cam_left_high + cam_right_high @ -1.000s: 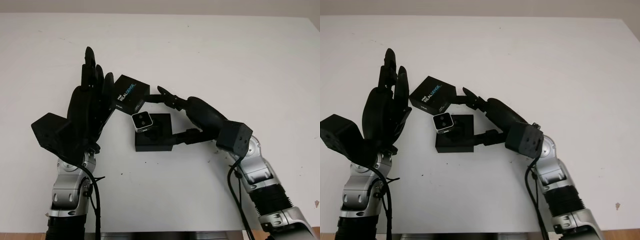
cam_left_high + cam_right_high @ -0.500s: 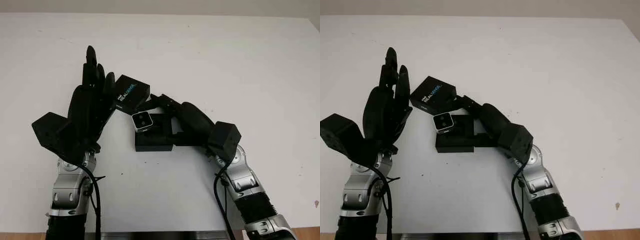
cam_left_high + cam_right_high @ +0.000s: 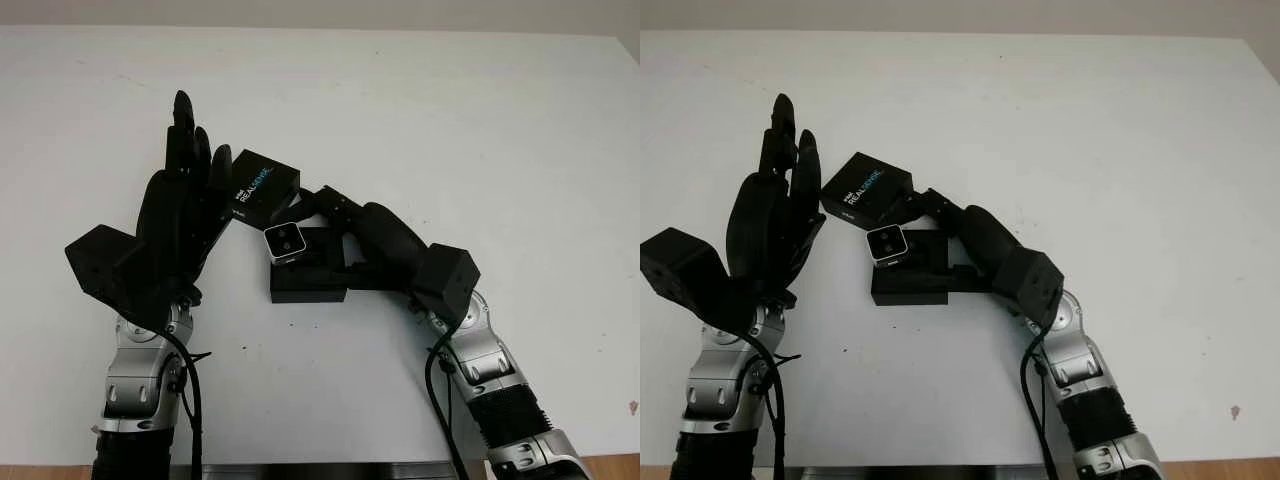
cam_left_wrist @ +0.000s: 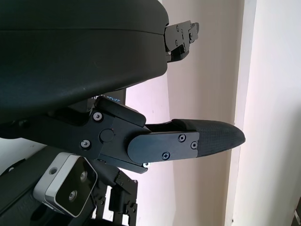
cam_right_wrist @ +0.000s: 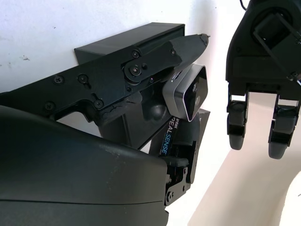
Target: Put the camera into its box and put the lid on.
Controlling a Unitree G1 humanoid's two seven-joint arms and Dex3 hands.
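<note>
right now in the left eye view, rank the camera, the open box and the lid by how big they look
1. box, the open black base on the table, though the right hand covers part of it
2. lid, printed RealSense, beside the open left hand; close to the box in apparent size, so this order is unsure
3. camera, clearly smallest

The small silver camera (image 3: 285,241) has a brushed metal shell and a glossy dark front. The black rectangular box (image 3: 308,280) looks matt, like card. The black printed lid (image 3: 262,186) has a slight sheen. Both black plastic hands, left (image 3: 178,215) and right (image 3: 375,235), are matt, and the white desk (image 3: 480,130) is smooth.
</note>
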